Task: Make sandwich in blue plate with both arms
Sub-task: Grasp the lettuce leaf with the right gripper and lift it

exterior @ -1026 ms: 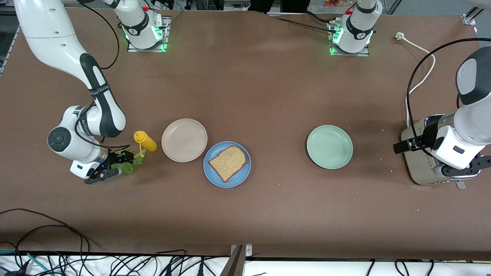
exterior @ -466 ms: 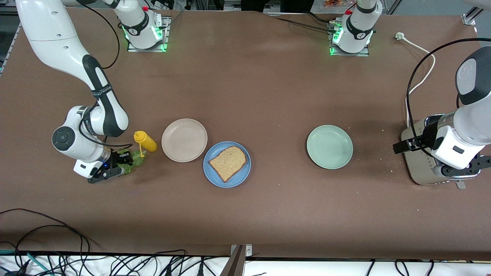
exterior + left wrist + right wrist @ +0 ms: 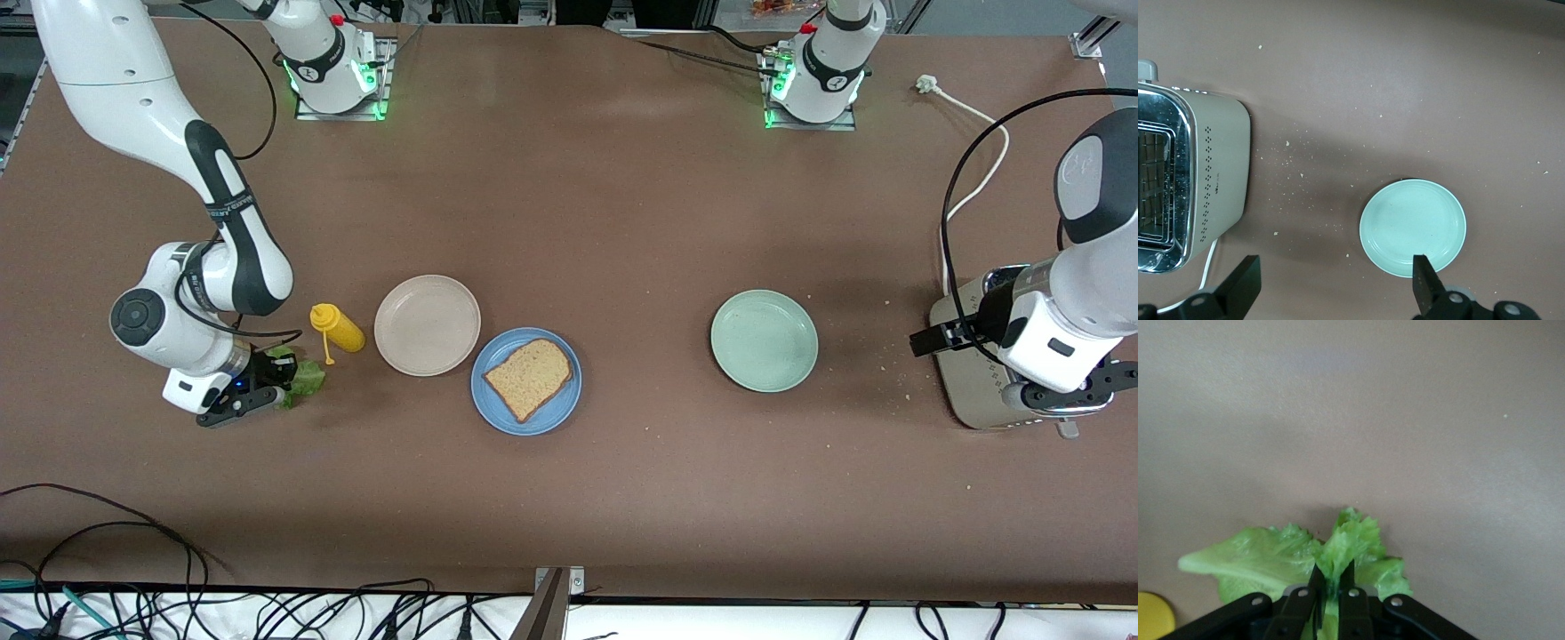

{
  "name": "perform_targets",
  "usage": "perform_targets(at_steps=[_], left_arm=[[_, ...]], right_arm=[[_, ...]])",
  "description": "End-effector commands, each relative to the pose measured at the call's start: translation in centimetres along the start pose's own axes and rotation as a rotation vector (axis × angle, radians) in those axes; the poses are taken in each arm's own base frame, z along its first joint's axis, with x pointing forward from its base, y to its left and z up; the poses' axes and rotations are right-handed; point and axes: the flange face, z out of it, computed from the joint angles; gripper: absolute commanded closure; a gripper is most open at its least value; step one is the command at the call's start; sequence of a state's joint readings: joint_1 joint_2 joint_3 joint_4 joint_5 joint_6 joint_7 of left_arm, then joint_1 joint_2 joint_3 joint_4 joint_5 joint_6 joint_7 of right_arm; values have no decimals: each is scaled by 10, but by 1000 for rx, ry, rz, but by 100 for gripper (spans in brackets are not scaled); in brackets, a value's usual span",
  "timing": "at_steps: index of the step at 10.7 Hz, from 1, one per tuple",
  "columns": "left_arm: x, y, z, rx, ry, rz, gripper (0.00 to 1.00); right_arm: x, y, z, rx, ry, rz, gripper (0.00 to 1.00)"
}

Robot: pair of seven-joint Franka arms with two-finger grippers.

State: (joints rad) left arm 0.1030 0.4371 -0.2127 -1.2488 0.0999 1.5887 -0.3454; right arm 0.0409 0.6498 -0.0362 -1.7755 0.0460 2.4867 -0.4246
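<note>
The blue plate [image 3: 526, 380] sits near the table's middle with one brown bread slice [image 3: 528, 377] on it. At the right arm's end of the table, my right gripper [image 3: 280, 388] is low at the tabletop and shut on the ruffled green lettuce leaf [image 3: 305, 377]. In the right wrist view the lettuce leaf [image 3: 1281, 555] is pinched and bunched between the fingertips [image 3: 1317, 577]. My left gripper [image 3: 1080, 402] hangs open over the toaster [image 3: 971, 378], its fingers [image 3: 1425, 285] wide apart with nothing between them. No second bread slice is in view.
A yellow squeeze bottle [image 3: 335, 328] lies beside the lettuce. A beige plate [image 3: 427, 324] lies close to the blue plate's rim. A pale green plate [image 3: 764, 340] stands between the blue plate and the toaster. A white cord [image 3: 973, 169] trails from the toaster. Crumbs dot the cloth.
The right gripper's fingers have closed on the lettuce leaf, bunching it up. The left arm has not moved.
</note>
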Motion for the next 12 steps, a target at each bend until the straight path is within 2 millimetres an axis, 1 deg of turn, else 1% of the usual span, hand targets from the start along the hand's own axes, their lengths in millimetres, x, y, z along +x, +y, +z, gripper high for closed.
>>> perform_targets(at_steps=[1,4,7,10,12], left_arm=[[-4,-2,-3,30,7,23,0],[-3,-3,-3,30,7,22,0],[-3,-3,-3,30,7,22,0],[-3,-3,-3,30,7,22,0],[-3,-3,-3,30,7,22,0]], right_arm=[[2,-9,-49,32,-2,-26,100],[3,-17,-104,52,-17,-37,100],[-3,-21,-156,68,-41,-38,100],[-9,-28,-215,111,-60,-29,100],[-5,-34,-258,168,-81,7,100]])
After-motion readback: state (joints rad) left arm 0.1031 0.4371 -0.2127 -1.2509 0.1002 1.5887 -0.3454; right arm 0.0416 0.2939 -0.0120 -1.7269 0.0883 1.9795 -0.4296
